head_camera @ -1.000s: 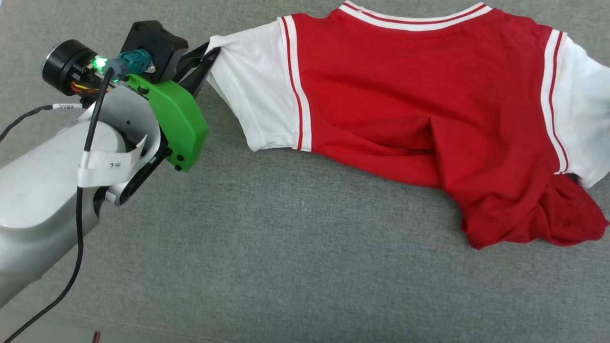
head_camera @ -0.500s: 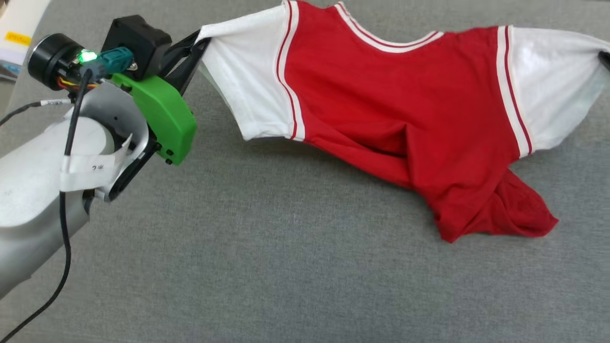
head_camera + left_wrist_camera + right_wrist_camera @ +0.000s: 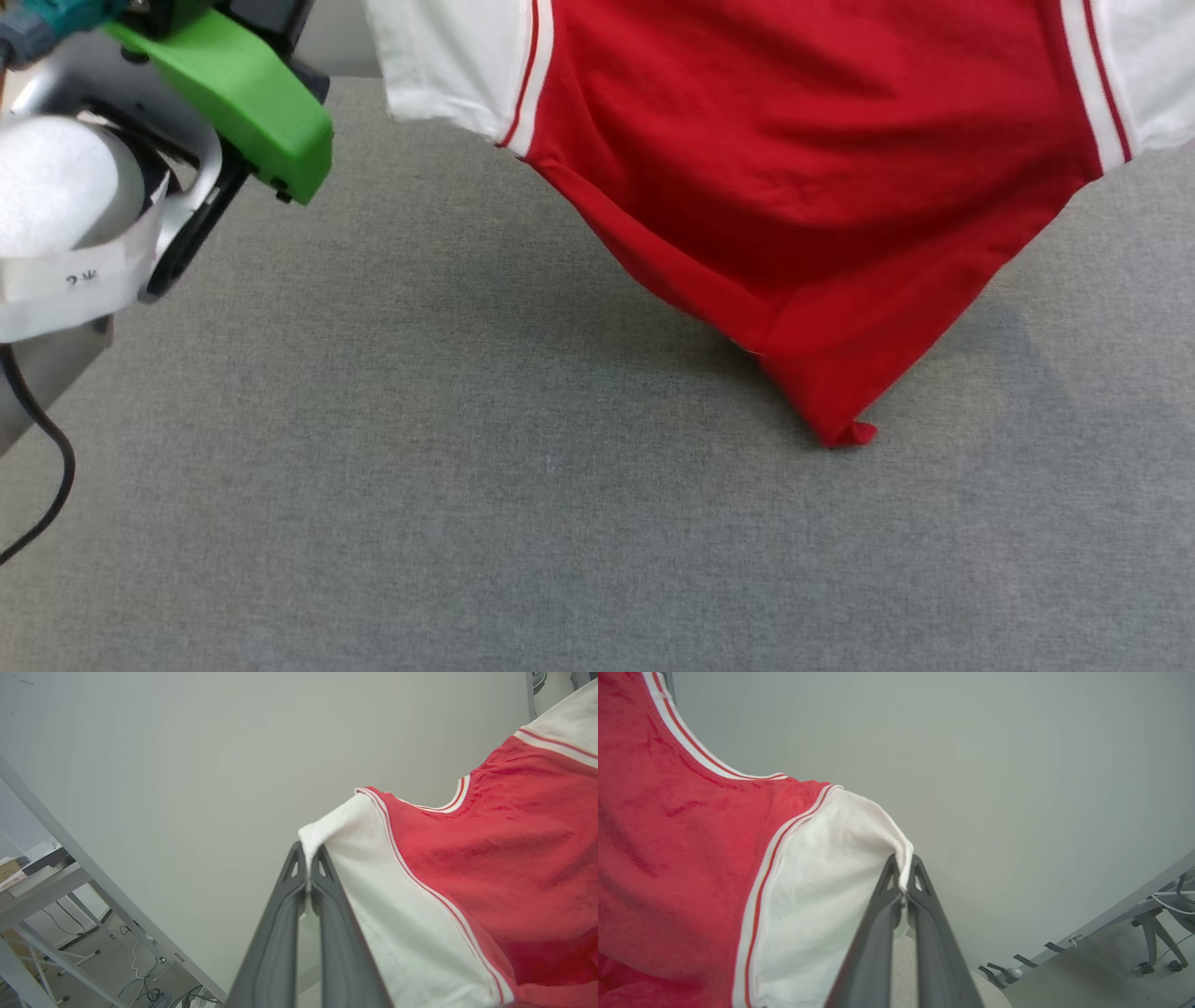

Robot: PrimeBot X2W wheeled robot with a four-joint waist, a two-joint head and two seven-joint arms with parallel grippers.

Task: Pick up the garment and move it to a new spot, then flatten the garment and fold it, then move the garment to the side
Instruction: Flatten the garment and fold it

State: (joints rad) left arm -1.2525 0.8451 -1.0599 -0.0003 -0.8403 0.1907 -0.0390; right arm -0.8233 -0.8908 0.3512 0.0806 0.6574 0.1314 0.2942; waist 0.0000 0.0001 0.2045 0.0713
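Two grips hold the garment (image 3: 794, 187) up by its white sleeves, one at each end. The left gripper (image 3: 308, 875) has its slim dark jaws pressed together on the sleeve's cuff, with a small nub of white cloth poking out above the tips. The right gripper (image 3: 903, 877) is clamped the same way on the other sleeve, whose soft cotton bulges and folds over the jaw tips. Between them the red jersey body hangs in a loose, sagging sheet (its knit looks faintly fuzzy up close), edged with red-and-white striped trim at the shoulder seams and the curved neckline. From the head camera the body tapers to a folded point low over the grey, felt-like tabletop (image 3: 467, 485). That tip seems to brush the surface, though it may hang just above it. A glossy green cover (image 3: 233, 93) sits on the left wrist at the upper left, and a black cable (image 3: 47, 467) loops beneath it. Behind the sleeves in both wrist views is a smooth pale wall (image 3: 187, 765).
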